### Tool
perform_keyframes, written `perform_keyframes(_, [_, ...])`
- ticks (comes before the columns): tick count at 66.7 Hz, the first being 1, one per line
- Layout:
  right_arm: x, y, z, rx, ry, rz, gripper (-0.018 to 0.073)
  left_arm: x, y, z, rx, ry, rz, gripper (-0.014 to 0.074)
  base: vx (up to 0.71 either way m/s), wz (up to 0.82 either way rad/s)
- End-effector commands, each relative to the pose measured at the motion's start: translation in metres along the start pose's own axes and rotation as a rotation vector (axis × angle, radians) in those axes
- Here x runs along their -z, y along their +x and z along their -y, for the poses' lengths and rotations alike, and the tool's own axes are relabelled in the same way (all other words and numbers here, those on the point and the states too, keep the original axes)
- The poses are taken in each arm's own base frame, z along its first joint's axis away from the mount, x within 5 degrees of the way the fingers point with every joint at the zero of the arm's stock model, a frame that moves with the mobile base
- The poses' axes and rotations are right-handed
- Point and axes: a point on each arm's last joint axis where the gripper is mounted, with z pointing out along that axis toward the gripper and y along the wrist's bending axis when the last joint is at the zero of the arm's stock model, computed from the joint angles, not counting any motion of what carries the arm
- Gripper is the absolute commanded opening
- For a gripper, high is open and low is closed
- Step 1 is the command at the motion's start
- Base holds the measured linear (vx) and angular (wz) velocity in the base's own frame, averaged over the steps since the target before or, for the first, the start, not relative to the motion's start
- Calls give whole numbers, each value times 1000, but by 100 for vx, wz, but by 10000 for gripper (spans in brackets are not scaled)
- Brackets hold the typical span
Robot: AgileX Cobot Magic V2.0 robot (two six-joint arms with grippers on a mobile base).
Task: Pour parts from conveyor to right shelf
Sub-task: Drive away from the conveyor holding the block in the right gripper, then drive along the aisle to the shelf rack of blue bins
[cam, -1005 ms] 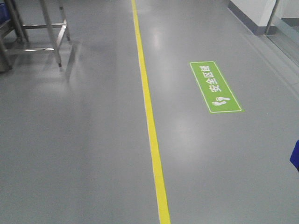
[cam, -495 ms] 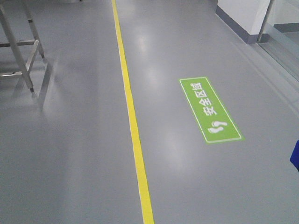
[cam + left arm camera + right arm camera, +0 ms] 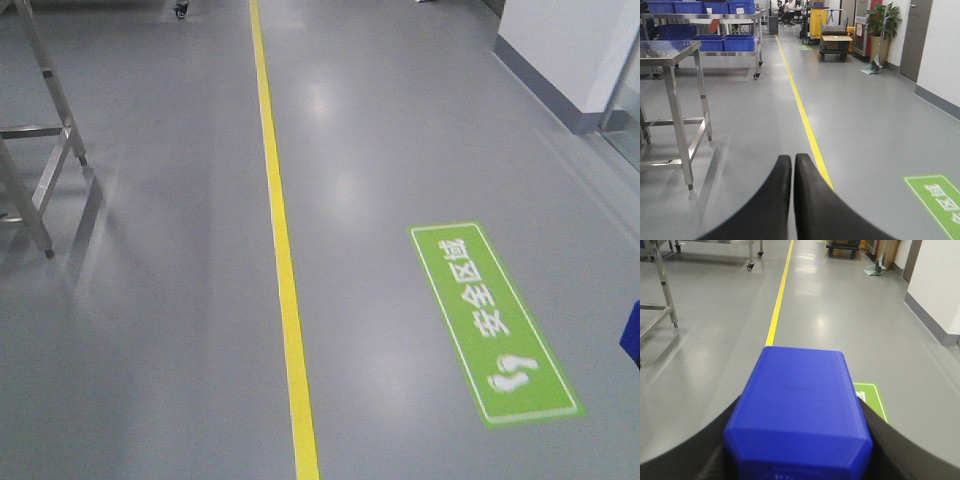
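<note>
Wide grey floor, split lengthwise by a yellow line; green sign right of it. Steel tabletop at left. Blue block clamped between right fingers, above the floor. Left fingers pressed together, holding nothing.

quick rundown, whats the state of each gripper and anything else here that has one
left gripper, shut, holding nothing
right gripper, shut on the blue part
blue part, clamped between the gripper's fingers, off the floor
blue bins, sitting on the wheeled rack
cardboard box, resting on a cart
</note>
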Motion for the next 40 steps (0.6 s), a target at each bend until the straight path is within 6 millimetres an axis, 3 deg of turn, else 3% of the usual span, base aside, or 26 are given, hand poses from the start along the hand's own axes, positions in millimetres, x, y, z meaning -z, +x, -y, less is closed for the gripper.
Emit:
perform_keyframes(1, [3, -16, 3, 5, 24, 97, -5, 0, -13, 1, 16, 9, 81, -6, 79, 11])
perform_keyframes(40, [3, -16, 3, 5, 24, 97, -5, 0, -13, 1, 16, 9, 81, -6, 79, 4])
